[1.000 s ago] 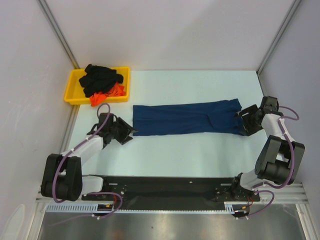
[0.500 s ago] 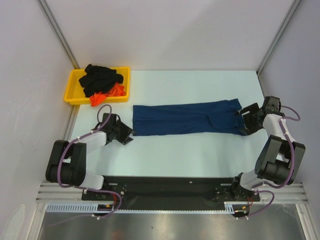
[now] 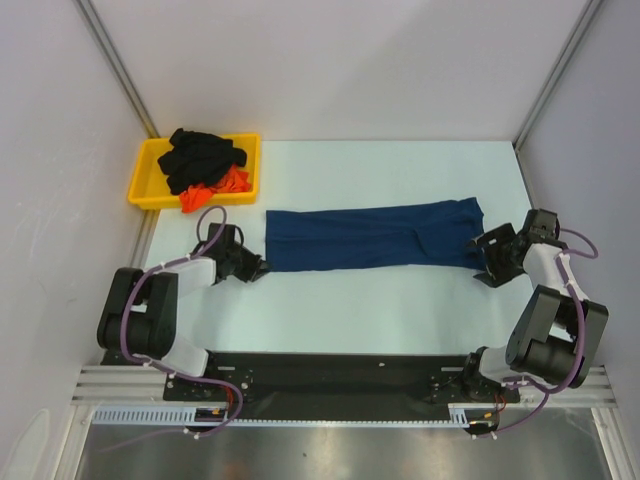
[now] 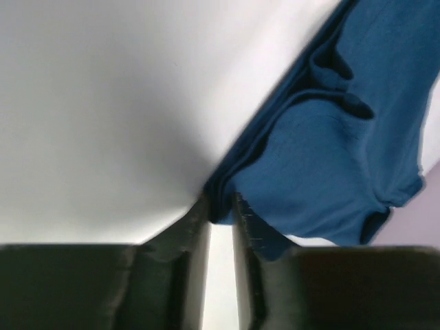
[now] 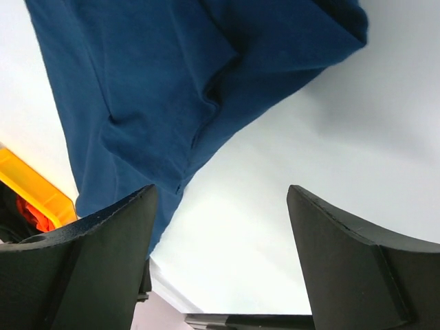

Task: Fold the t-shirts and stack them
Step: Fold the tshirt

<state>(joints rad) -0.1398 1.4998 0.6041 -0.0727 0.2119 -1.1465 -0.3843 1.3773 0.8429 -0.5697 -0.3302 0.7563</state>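
Cloth is nipped between the tips of the left tool (image 4: 220,206), the jaws drawn narrow onto the layered near corner at the left end of the navy t-shirt (image 3: 370,238). The right tool (image 5: 220,191) is spread wide and grasps nothing; it is held just beside the shirt's right end, over bare surface (image 3: 400,300). The navy t-shirt is laid flat as a long band across the middle of the surface, already folded lengthwise. It is judged to be light, limp and several layers thick, so it is likely to sag and slide apart if only one layer is lifted. All layers at a corner should be taken together, and the matching near-right corner is suggested for the right tool. A black t-shirt (image 3: 200,155) and an orange-red t-shirt (image 3: 232,182) are heaped in the yellow tray (image 3: 145,190) at the far left, well apart.
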